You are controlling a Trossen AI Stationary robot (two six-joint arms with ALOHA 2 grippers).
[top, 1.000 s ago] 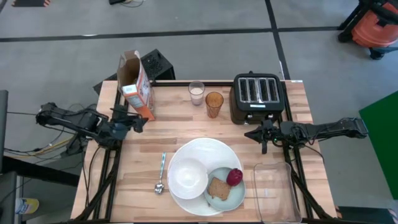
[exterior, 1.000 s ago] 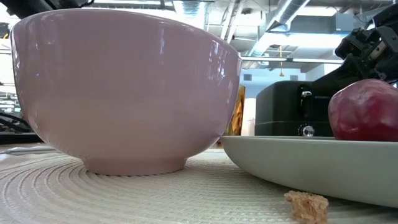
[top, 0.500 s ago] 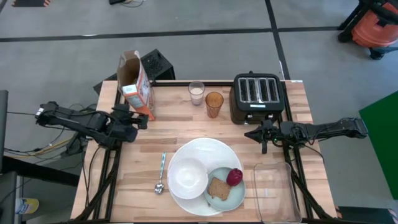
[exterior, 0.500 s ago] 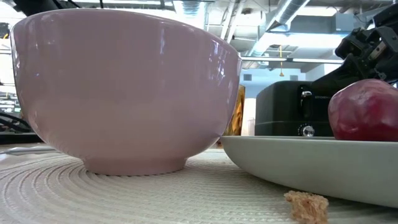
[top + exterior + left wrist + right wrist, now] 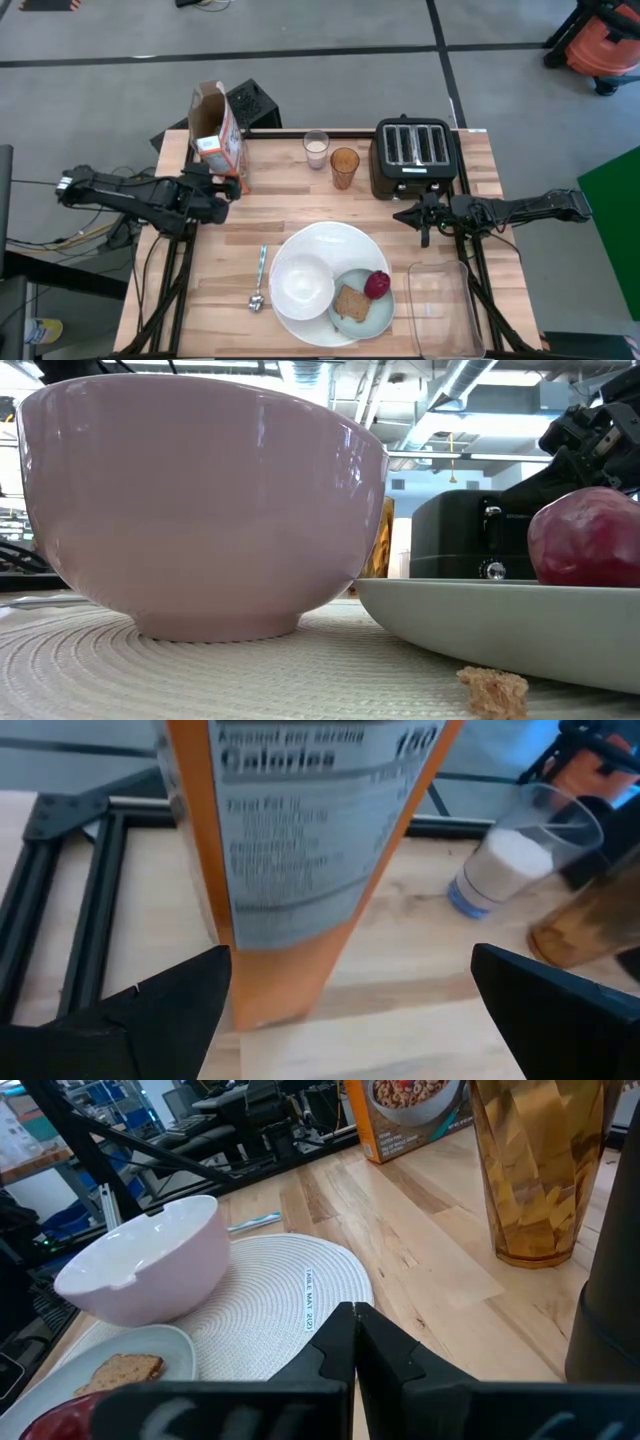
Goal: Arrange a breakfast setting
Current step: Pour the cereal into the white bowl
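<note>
You see a grey concrete floor (image 5: 330, 85) around the pale wooden worktop (image 5: 300, 205), crossed by dark tape lines (image 5: 300, 52). An orange shop vacuum (image 5: 600, 45) sits in the far corner and a green panel (image 5: 615, 215) stands at the right edge. From table height you look up at ceiling ducts (image 5: 470, 380) and bright overhead lighting.

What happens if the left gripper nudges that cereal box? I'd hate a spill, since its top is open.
The cereal box stands tall on a narrow base, so a high push would probably tip it. Its cardboard walls likely flex under a squeeze. With the open left gripper just short of it, a low nudge should slide it.
</note>
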